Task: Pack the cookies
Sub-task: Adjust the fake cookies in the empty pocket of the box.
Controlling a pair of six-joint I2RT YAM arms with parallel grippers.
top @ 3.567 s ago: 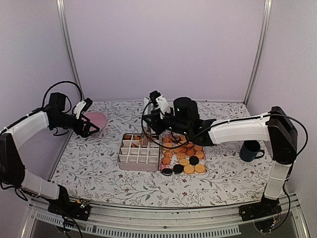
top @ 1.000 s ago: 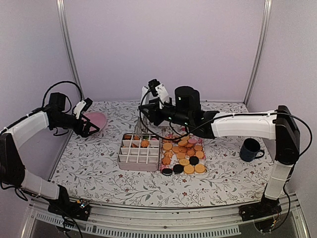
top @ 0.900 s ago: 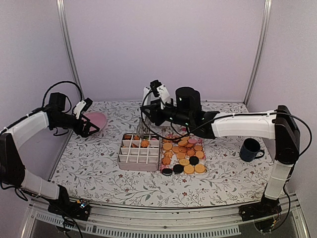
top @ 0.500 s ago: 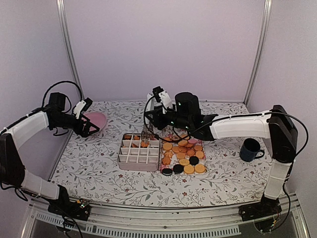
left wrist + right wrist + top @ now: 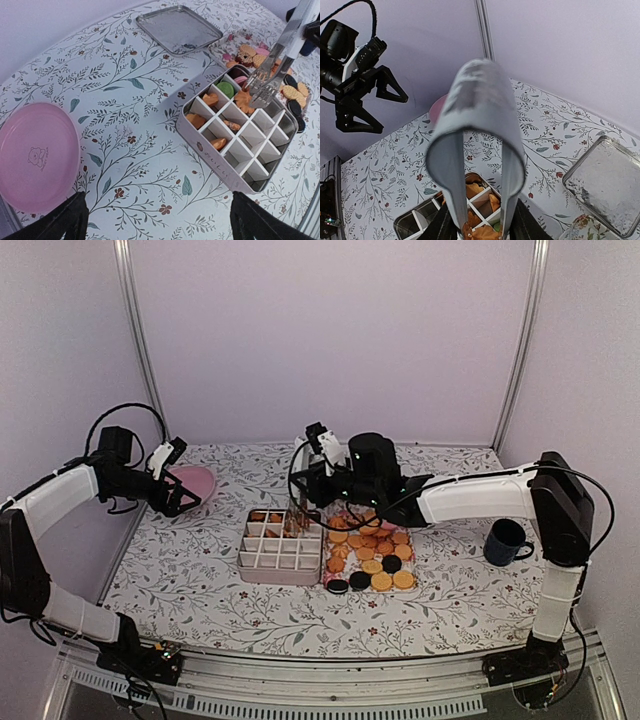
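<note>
The cookies [image 5: 372, 550] lie in a heap on a patterned tray right of the white divided box [image 5: 282, 558]; most are golden-orange, a few black or pink. Some sit in the box's far cells [image 5: 210, 98]. My right gripper [image 5: 316, 472] is shut on metal tongs [image 5: 480, 110]. The tong tips [image 5: 265, 85] reach down into a far cell and straddle an orange cookie [image 5: 245, 101]; whether they pinch it is unclear. My left gripper [image 5: 157, 225] hangs open and holds nothing, off to the left beside the pink plate [image 5: 35, 155].
A square metal lid [image 5: 179, 28] lies behind the box. A dark blue mug [image 5: 505, 543] stands at the right of the floral table. The box's near cells [image 5: 260, 165] hold nothing. Frame posts rise at both back corners.
The right arm has moved the tongs only slightly, and they are still at the box's far cells. The left arm has not moved.
</note>
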